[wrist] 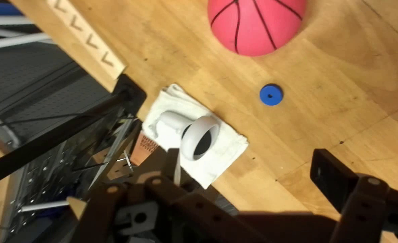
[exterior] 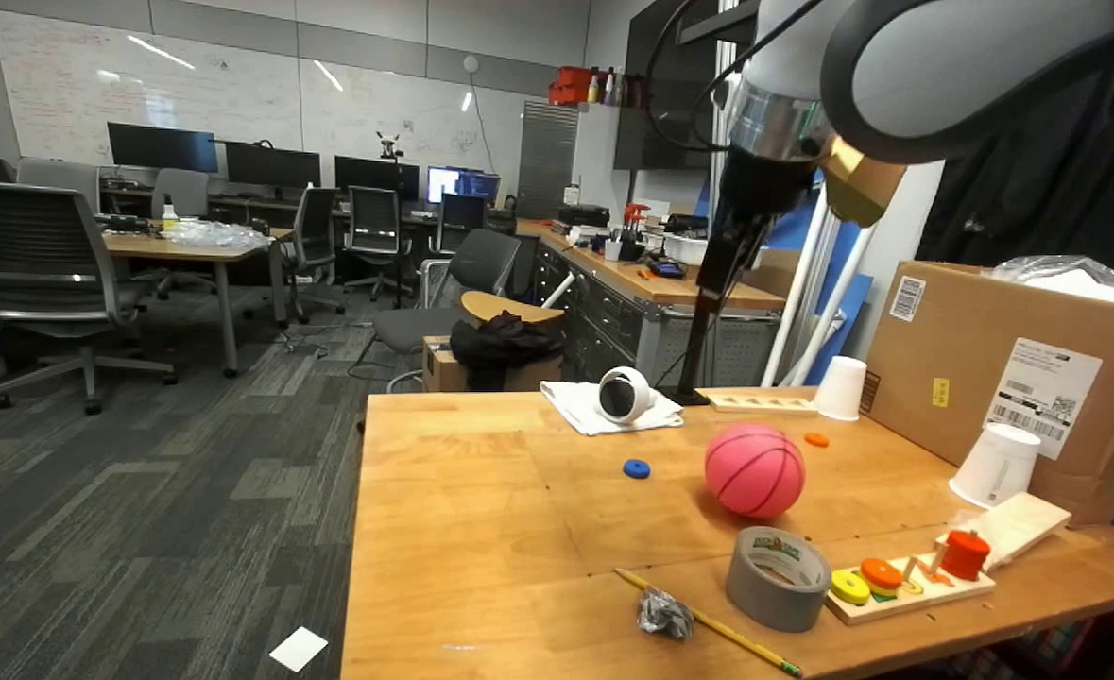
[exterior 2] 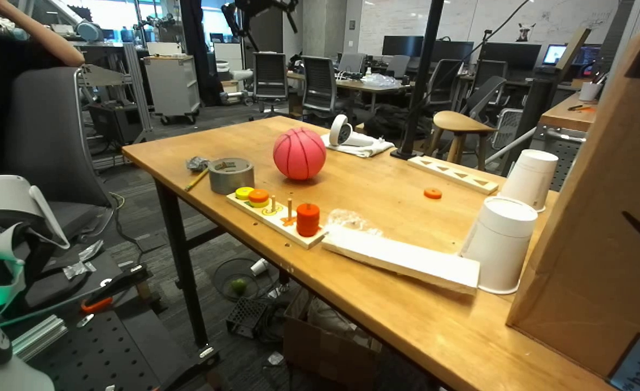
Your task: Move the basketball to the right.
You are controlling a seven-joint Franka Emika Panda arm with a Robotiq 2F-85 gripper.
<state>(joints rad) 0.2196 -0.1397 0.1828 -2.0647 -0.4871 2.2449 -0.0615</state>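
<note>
The basketball (exterior: 754,469) is a pinkish-red ball with dark seams. It rests on the wooden table in both exterior views (exterior 2: 299,154), behind the grey tape roll. In the wrist view the basketball (wrist: 257,24) is cut off by the top edge. My gripper (wrist: 246,158) is open, its two dark fingers wide apart at the bottom of the wrist view, with nothing between them. It is apart from the ball. Dark gripper fingers (exterior 2: 272,33) also hang high above the table's far side in an exterior view.
Near the ball are a grey tape roll (exterior: 779,579), a blue ring (exterior: 636,468), a ring-stacking toy (exterior 2: 276,214) and a white controller (wrist: 199,138) on a cloth (wrist: 219,165). White cups (exterior 2: 501,244), a cardboard box (exterior: 1019,378) and a black post (exterior 2: 416,81) stand around the table's edges.
</note>
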